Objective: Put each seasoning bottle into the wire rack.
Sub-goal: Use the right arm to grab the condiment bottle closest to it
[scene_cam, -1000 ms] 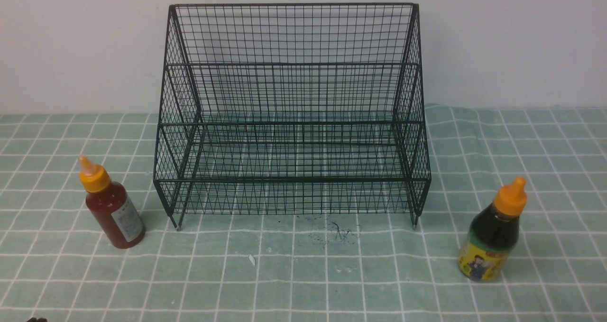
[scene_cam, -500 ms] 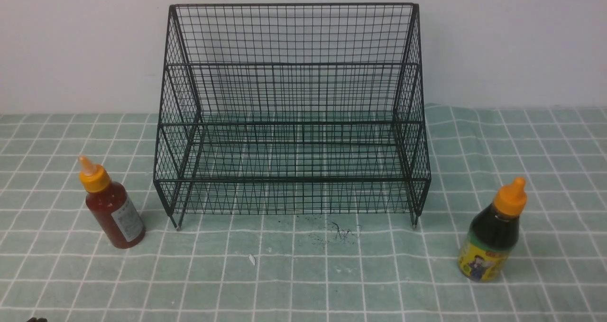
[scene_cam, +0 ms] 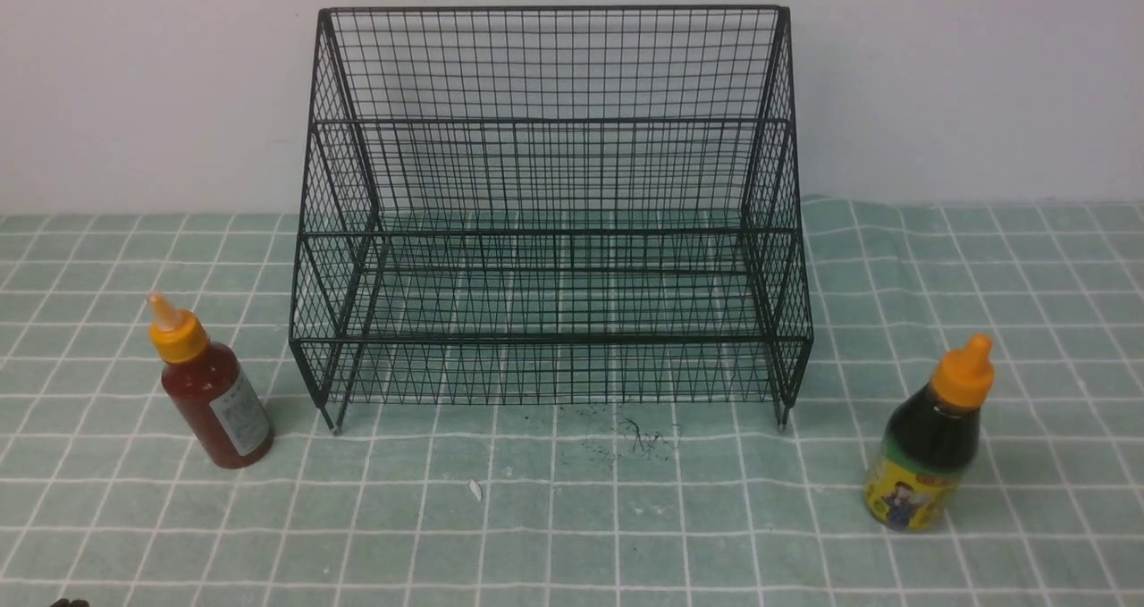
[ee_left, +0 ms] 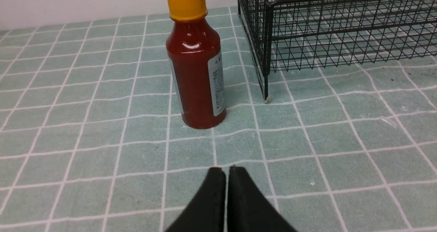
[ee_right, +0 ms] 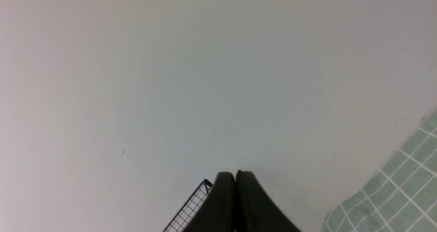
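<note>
The black wire rack (scene_cam: pixel 550 231) stands in the middle against the wall with nothing in either tier. A red seasoning bottle (scene_cam: pixel 210 392) with an orange cap stands upright left of the rack. A dark seasoning bottle (scene_cam: pixel 929 442) with a yellow cartoon label stands upright to the right. In the left wrist view my left gripper (ee_left: pixel 227 168) is shut and holds nothing, low over the cloth, a short way in front of the red bottle (ee_left: pixel 196 61) and the rack's corner leg (ee_left: pixel 266 88). My right gripper (ee_right: pixel 235 173) is shut and empty, pointing at the wall, with a rack corner (ee_right: pixel 191 204) beside it.
A green checked cloth (scene_cam: pixel 572 518) covers the table. A pale wall (scene_cam: pixel 965 80) rises right behind the rack. Small dark marks (scene_cam: pixel 639 433) and a white fleck (scene_cam: pixel 475 490) lie on the cloth in front of the rack.
</note>
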`<action>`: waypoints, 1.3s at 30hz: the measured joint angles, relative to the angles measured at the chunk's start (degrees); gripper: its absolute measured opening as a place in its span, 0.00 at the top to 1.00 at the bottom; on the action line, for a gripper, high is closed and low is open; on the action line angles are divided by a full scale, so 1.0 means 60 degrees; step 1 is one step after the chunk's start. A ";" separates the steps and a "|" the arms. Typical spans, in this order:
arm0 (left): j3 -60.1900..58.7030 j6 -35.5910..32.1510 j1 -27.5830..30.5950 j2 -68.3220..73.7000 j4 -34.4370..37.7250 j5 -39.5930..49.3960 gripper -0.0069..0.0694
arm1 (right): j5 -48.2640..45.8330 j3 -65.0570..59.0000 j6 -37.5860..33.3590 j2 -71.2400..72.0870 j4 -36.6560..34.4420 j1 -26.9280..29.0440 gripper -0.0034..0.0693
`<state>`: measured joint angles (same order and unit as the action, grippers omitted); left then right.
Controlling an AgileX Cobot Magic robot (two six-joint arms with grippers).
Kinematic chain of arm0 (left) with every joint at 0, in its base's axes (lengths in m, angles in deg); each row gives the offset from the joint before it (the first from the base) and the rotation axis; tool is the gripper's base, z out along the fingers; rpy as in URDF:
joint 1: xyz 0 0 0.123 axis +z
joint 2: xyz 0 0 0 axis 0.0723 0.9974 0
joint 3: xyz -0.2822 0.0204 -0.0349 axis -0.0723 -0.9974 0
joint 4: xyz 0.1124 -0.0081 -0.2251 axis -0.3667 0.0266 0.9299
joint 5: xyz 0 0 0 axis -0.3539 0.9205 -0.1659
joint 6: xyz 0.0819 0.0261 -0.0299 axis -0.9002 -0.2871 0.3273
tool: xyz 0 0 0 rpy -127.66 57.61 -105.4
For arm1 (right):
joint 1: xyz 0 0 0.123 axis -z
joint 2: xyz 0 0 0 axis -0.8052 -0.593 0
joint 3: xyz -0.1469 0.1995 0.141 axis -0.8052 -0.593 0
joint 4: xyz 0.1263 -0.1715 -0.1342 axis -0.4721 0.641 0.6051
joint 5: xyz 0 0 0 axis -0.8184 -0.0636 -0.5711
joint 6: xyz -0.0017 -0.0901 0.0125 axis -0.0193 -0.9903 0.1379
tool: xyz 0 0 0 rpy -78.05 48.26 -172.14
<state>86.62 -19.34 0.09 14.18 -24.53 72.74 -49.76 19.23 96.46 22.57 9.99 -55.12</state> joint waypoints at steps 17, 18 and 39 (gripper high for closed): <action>0.0000 0.0000 0.0000 0.0000 0.0000 0.0000 0.92 | -1.0532 0.8796 -0.3234 -0.7474 0.4152 0.0000 0.93; 0.0000 0.0000 0.0000 0.0000 0.0000 0.0000 0.92 | -1.0690 0.9062 -0.3355 -0.7714 0.4152 0.0000 0.92; 0.0000 0.0000 0.0000 0.0000 0.0000 0.0000 0.92 | -1.0852 1.1163 -0.3001 -1.3694 0.5552 -0.2406 0.16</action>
<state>86.62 -19.34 0.09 14.18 -24.53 72.74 -114.87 86.21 78.45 -59.60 43.30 -69.56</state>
